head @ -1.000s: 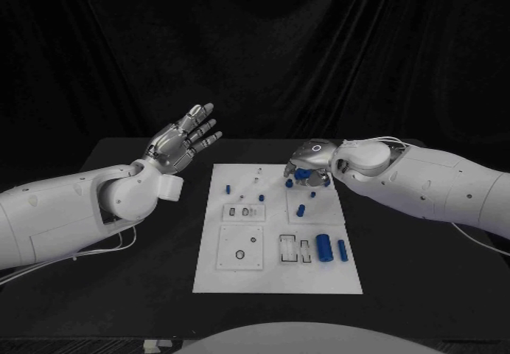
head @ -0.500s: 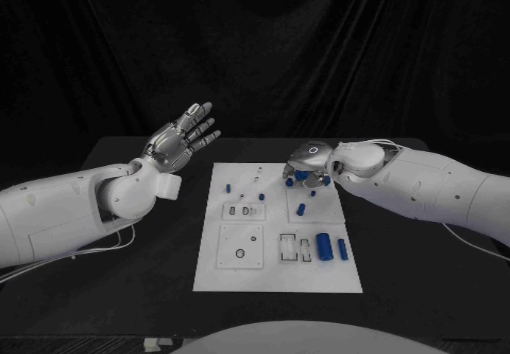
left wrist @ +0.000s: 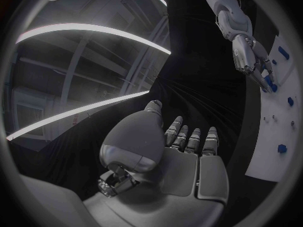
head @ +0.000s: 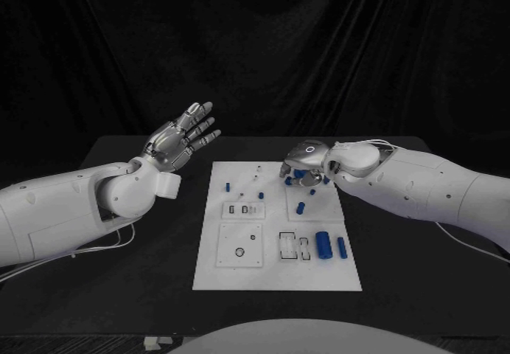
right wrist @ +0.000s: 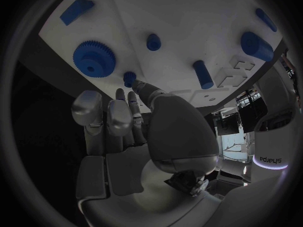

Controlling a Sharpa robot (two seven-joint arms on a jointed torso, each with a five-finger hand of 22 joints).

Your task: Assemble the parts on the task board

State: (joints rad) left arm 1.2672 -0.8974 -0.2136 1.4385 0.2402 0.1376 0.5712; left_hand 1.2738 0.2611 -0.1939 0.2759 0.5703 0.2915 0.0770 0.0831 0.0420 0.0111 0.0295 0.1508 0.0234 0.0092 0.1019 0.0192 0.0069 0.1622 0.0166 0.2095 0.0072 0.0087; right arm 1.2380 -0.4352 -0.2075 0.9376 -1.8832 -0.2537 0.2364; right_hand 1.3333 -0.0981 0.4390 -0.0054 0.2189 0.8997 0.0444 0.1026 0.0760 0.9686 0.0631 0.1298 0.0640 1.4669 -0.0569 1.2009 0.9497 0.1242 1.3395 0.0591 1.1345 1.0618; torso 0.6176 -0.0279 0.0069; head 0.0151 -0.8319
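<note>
The white task board (head: 278, 274) lies mid-table with blue parts on it. My right hand (head: 308, 158) hangs fingers-down over the board's far right corner, above a blue gear (right wrist: 93, 58) and a small blue peg (right wrist: 129, 78). Its thumb tip and fingertips (right wrist: 141, 88) sit right at that peg without closing round it. A long peg (head: 302, 209), a thick cylinder (head: 323, 246) and a thin one (head: 342, 248) lie nearer me on the board. My left hand (head: 183, 140) is raised off the table beyond the board's left side, fingers spread, holding nothing.
More small blue pegs (head: 226, 187) stand on the board's left half, beside square and slotted recesses (head: 241, 245). A blue block (right wrist: 77, 10) lies near the gear. Black table (head: 127, 280) surrounds the board on all sides.
My right hand has shifted a little to the left and farther over the board's far right corner. The left hand has stayed raised and still.
</note>
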